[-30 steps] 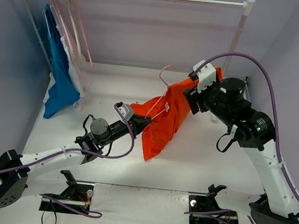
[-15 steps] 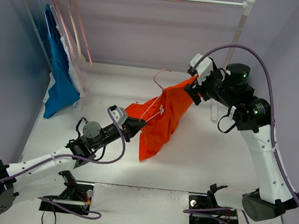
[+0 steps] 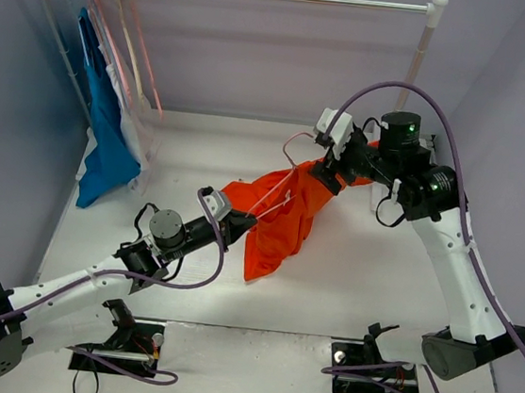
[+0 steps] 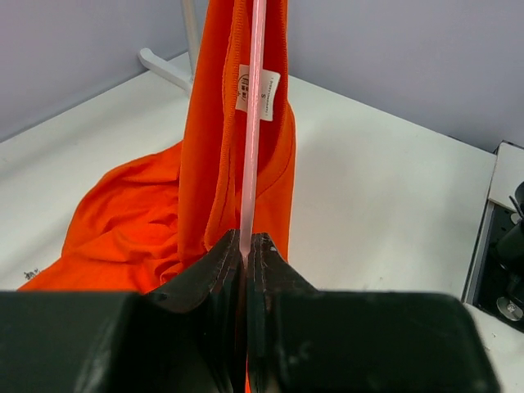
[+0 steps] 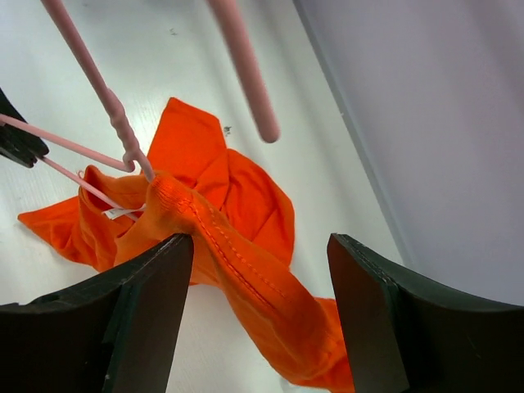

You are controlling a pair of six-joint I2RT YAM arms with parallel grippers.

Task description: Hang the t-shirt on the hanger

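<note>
Left pincer (image 4: 246, 250) is pressed together on the thin pale-pink wire hanger (image 4: 253, 131). The wire runs straight out ahead of its tips, long axis in line with the pincer. The bright orange cloth t-shirt (image 4: 139, 221) hangs on both sides of that wire, its small white label (image 4: 258, 92) further out along it. Cloth pools on the white surface (image 4: 385, 180) below and left of the tips.

The left wrist view shows this pinch; the top view also shows the wire running into the tips, beside the cloth.

Only the right wrist view shows the right pincer (image 5: 260, 246) spread wide, a stitched ridge of t-shirt between its fingers (image 5: 139, 303). Contact with them cannot be told. The hanger's twisted neck and hook sit just ahead of that pincer, hook end pointing back toward it.

Top view: t-shirt stretched from one pincer to the other, lower part drooping between them.
</note>
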